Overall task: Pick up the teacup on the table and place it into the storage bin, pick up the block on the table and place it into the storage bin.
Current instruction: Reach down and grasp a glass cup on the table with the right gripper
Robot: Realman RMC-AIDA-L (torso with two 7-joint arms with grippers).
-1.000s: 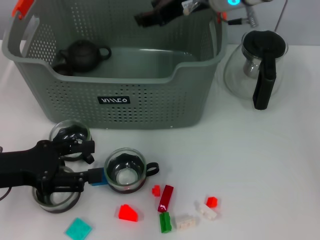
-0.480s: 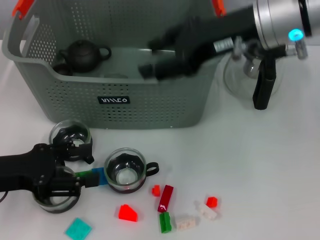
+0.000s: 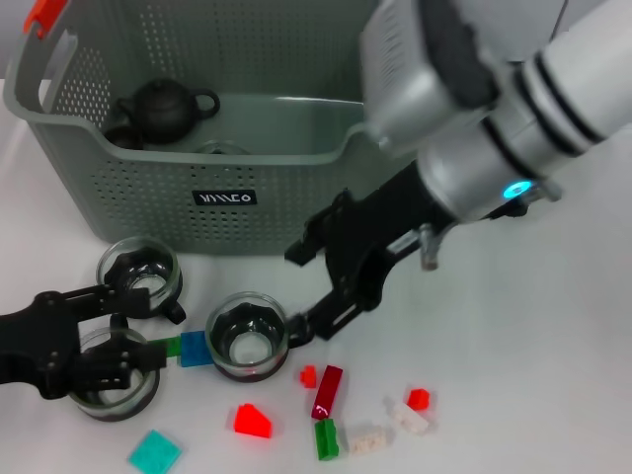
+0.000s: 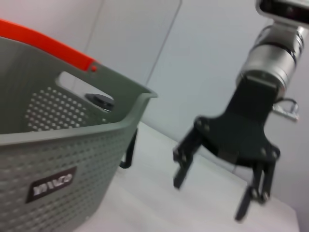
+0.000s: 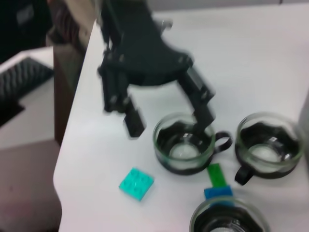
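Observation:
Three glass teacups stand in front of the storage bin: one at the left, one at the front left and one in the middle. A blue block joined to a green piece lies between the last two. My left gripper is open at the front left teacup; one finger reaches over its rim and the other stays outside. My right gripper hangs open just right of the middle teacup, in front of the bin. The left wrist view shows the right gripper with its fingers spread.
A dark teapot sits inside the bin. Loose blocks lie along the front: teal, red, dark red, green, white and small red. The right arm covers the table's back right.
My right arm has swung down from above the bin to the table in front of it, beside the middle teacup. My left gripper has drawn back to the left, away from the blue block.

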